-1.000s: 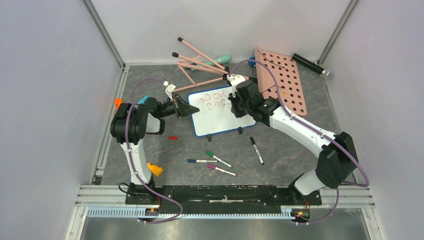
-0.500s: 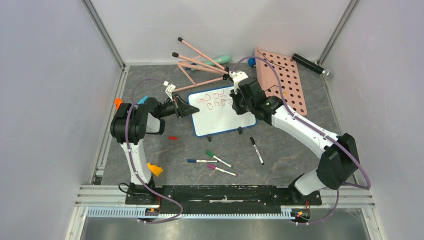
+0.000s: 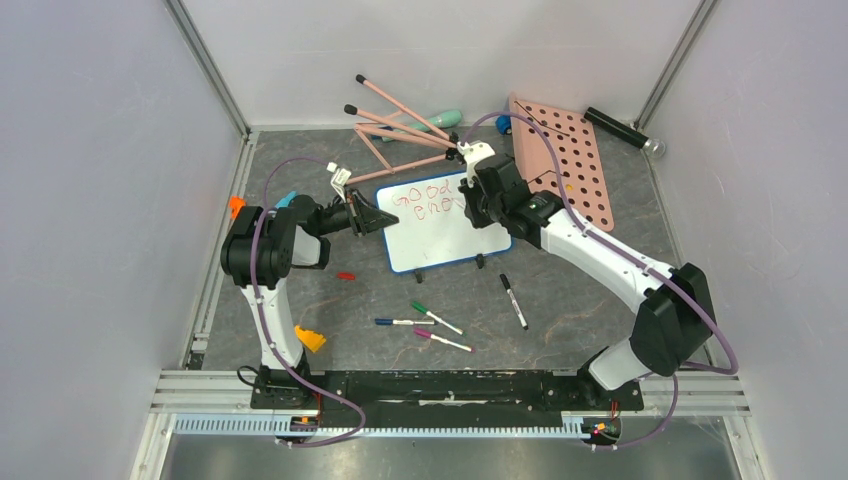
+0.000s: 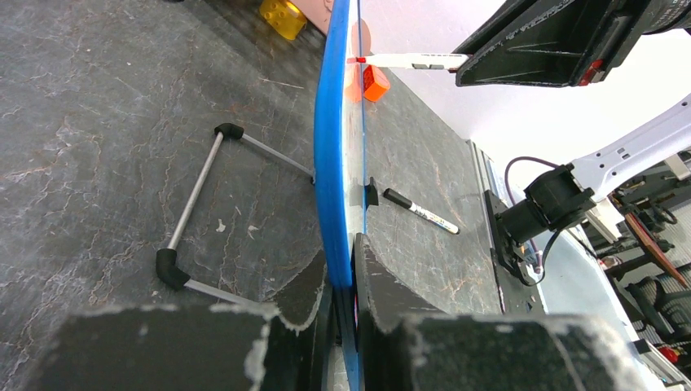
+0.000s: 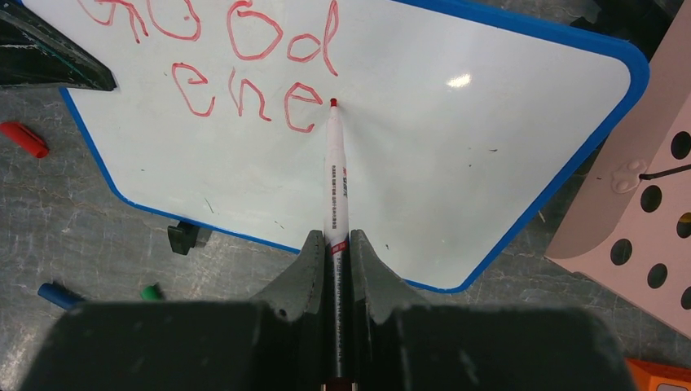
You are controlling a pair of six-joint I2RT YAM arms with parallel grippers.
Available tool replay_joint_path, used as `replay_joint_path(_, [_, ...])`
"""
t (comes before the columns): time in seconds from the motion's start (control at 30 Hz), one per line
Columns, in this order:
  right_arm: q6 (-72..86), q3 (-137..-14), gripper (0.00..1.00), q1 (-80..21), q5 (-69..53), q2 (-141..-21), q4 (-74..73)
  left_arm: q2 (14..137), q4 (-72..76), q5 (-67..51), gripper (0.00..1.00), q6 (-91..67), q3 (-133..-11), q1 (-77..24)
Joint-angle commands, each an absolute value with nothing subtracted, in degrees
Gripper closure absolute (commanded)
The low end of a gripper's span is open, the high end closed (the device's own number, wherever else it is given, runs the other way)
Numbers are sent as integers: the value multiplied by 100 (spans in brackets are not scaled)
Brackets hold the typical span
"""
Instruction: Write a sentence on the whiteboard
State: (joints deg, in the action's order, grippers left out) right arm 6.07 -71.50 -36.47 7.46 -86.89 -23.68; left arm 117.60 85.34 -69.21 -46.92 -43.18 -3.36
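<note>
Right gripper [image 5: 336,240]: clamped on marker [image 5: 336,179], tip touching whiteboard [image 5: 456,163] mid-frame, just right of "ene", placed for the next letter. Left gripper [image 4: 342,269]: pinching whiteboard edge, likely bracing against pen pressure. Sentence [image 5: 244,94]: upper left, unfinished.

pink pegboard [image 3: 570,160] | pink rods [image 3: 404,128] | black marker [image 3: 513,301] | red cap [image 3: 346,275] | orange block [image 3: 310,339]

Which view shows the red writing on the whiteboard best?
Right wrist: the red writing faces the camera up close, legible as "good ene". Top external shows it small. Left wrist sees the whiteboard edge-on, with no letters visible.
</note>
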Motion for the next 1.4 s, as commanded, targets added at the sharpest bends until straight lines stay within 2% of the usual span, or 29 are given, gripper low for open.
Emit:
replay_joint_path(0.0, [547, -7348, 100, -3612, 908, -8764, -2263, 11874, 8925, -6944, 98, -4201, -4412, -282])
replay_joint_path(0.6, [568, -7489, 100, -3480, 1018, -8736, -2361, 11875, 8921, -6944, 98, -4201, -4421, -281])
replay_joint_path(1.1, [659, -6611, 100, -3482, 774, -8371, -2184, 11873, 8921, -6953, 98, -4201, -4412, -284])
replay_joint_path(1.37, [658, -6890, 100, -3480, 840, -8493, -2200, 11872, 8921, -6963, 98, -4201, -4412, -285])
